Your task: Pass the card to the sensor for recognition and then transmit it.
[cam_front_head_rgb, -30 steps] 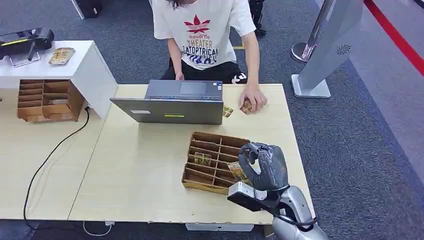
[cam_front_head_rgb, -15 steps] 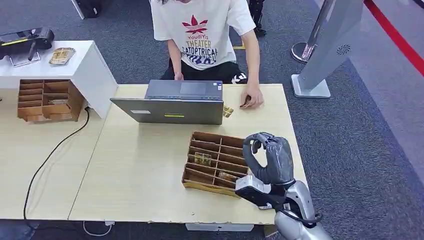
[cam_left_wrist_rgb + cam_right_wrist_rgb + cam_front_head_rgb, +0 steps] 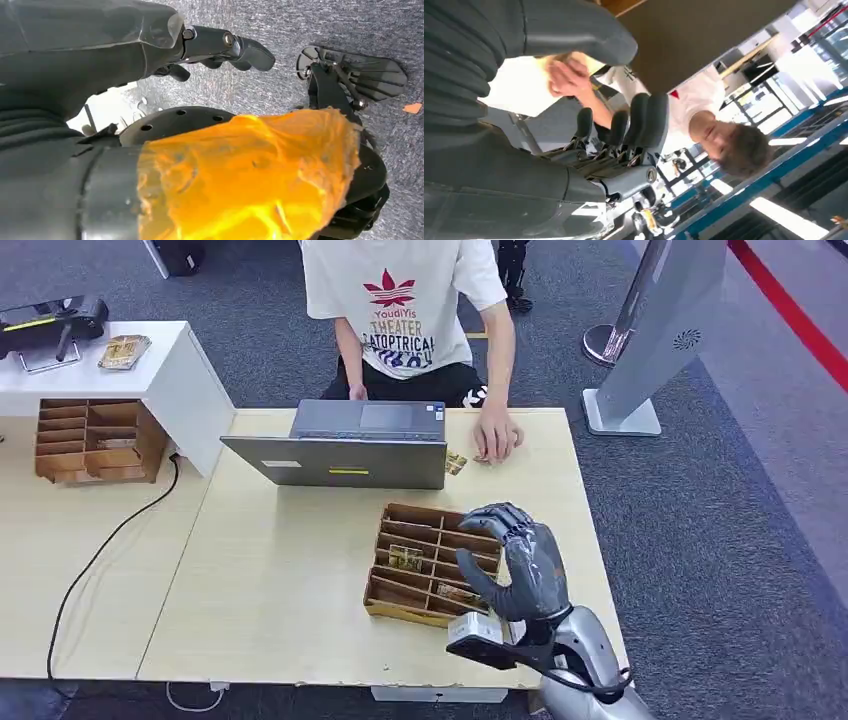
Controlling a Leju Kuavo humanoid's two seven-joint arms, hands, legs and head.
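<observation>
1. Brown cardboard organizer tray sits on the pale wooden counter, divided into many small compartments.
2. One card stands in a middle compartment of the tray, and a second card lies in a compartment nearer the robot, just beside the thumb of the right hand.
3. That right hand hovers over the tray's right end with its fingers spread and gently curved, holding nothing; the cards lie below and to the left of its palm, and no finger visibly touches them.
4. In the right wrist view the right hand's fingers stand apart with nothing between them.
5. Further cards lie on the counter's far side, next to a person's hand resting flat there.
6. The person, in a white printed T-shirt, sits behind an open grey laptop.
7. The left hand shows in its wrist view above grey carpet, fingers curled slightly and empty as far as can be seen.
8. To the left stands a white stand carrying a stack of cards, with a second cardboard organizer beside it.
</observation>
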